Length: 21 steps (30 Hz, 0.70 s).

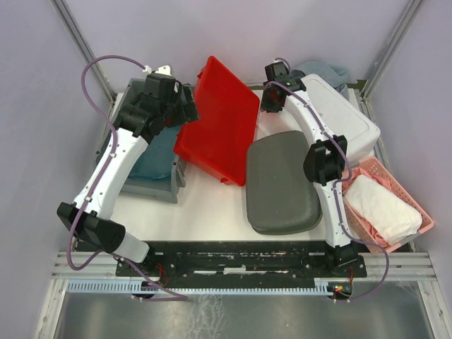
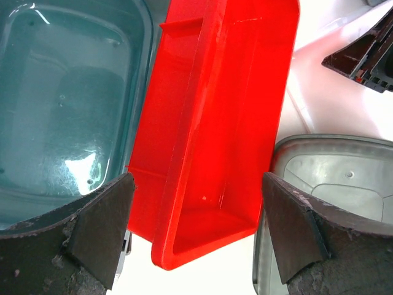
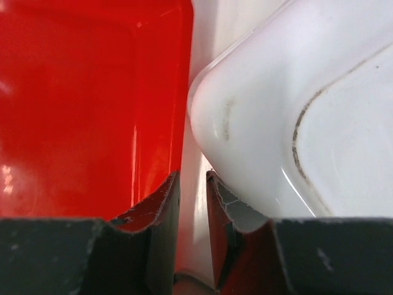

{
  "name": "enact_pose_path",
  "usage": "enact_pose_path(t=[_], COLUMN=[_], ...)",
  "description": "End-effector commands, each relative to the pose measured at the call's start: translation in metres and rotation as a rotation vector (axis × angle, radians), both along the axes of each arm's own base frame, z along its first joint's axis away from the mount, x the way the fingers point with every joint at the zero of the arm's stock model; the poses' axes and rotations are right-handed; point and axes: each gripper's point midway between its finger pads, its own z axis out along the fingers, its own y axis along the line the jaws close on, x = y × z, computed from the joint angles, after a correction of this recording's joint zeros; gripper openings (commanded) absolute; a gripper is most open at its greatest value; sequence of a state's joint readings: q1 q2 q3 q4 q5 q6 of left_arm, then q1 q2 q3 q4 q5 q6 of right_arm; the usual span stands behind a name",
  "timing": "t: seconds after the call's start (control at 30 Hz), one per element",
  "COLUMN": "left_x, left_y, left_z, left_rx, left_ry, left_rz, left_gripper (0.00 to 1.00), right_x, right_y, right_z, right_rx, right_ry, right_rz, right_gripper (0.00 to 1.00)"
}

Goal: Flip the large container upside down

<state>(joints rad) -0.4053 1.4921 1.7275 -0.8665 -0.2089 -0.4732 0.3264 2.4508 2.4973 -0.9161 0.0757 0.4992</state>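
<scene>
The large red container (image 1: 219,120) stands tilted on its long side in the middle of the table, its open side facing up. It fills the left wrist view (image 2: 227,123) and the left of the right wrist view (image 3: 73,110). My left gripper (image 1: 185,104) hovers at its upper left rim, jaws wide open (image 2: 193,227), with the container's end seen beyond and between them, not touching. My right gripper (image 1: 272,88) is at the container's upper right corner. Its jaws (image 3: 193,190) stand almost closed with a narrow gap and nothing in it.
A teal tub (image 1: 152,159) on a grey tray (image 1: 152,189) stands left of the red container. A grey lid (image 1: 279,183) lies at centre right. A white bin (image 1: 339,116) stands at the back right, and a pink basket (image 1: 418,212) with white cloth (image 1: 381,205) at the right.
</scene>
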Motion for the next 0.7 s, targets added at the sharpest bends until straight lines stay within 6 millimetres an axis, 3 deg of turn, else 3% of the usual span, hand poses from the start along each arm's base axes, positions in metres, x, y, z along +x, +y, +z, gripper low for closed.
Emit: enact_pose_path(t=[0.0,0.17,0.3,0.5,0.67], left_x=[0.011,0.01,0.009,0.01,0.011], left_y=[-0.001,-0.004,-0.004,-0.006,-0.009], left_z=[-0.001,-0.007,-0.011,-0.012,-0.005], left_rx=[-0.015,-0.024,-0.025,-0.038,-0.052], left_ry=[0.0,0.022,0.044,0.054,0.04], left_rz=[0.031,0.029,0.036,0.036,0.031], left_gripper=[0.91,0.91,0.91,0.91,0.91], right_x=[0.033,0.047,0.057,0.083,0.095], right_y=[-0.055,-0.118,-0.152,-0.161,-0.156], right_z=[0.027,0.024,0.024,0.022,0.042], right_rx=[-0.155,-0.238,-0.235,-0.126,-0.072], right_ry=[-0.171,-0.231,-0.269,-0.309,-0.366], right_rz=[-0.272,-0.513,-0.625,-0.637,-0.598], right_gripper=[0.33,0.35,0.34,0.35,0.4])
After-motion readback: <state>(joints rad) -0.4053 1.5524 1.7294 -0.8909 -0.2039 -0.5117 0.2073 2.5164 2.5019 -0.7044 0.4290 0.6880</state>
